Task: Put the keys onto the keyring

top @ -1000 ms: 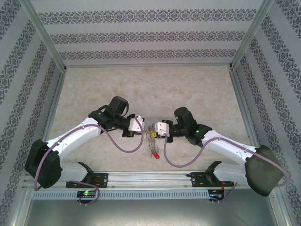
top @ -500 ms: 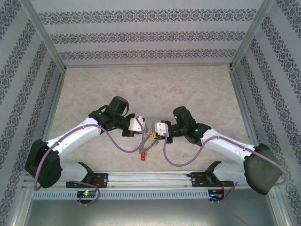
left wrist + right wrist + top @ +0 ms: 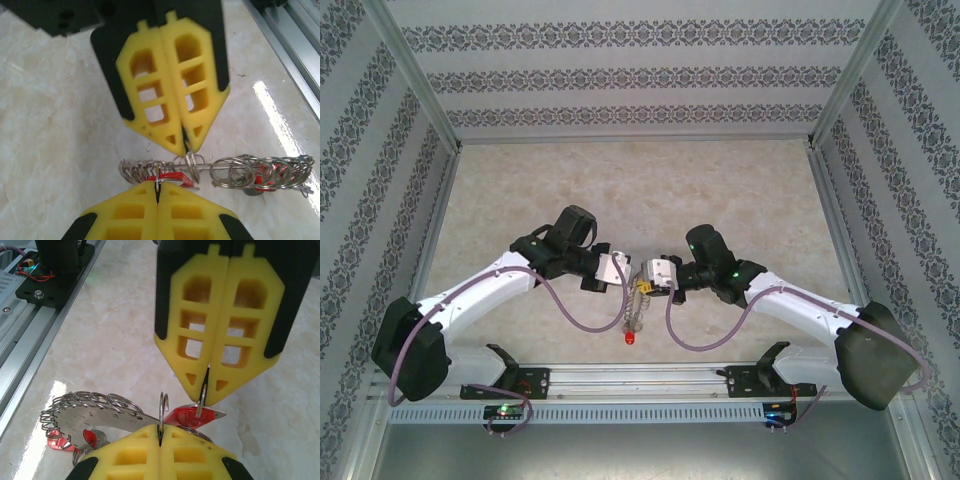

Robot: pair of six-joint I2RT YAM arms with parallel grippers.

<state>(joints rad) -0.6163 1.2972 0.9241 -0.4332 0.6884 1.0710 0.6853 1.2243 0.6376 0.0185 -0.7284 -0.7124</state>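
No legible text, label, brand, number or sign.
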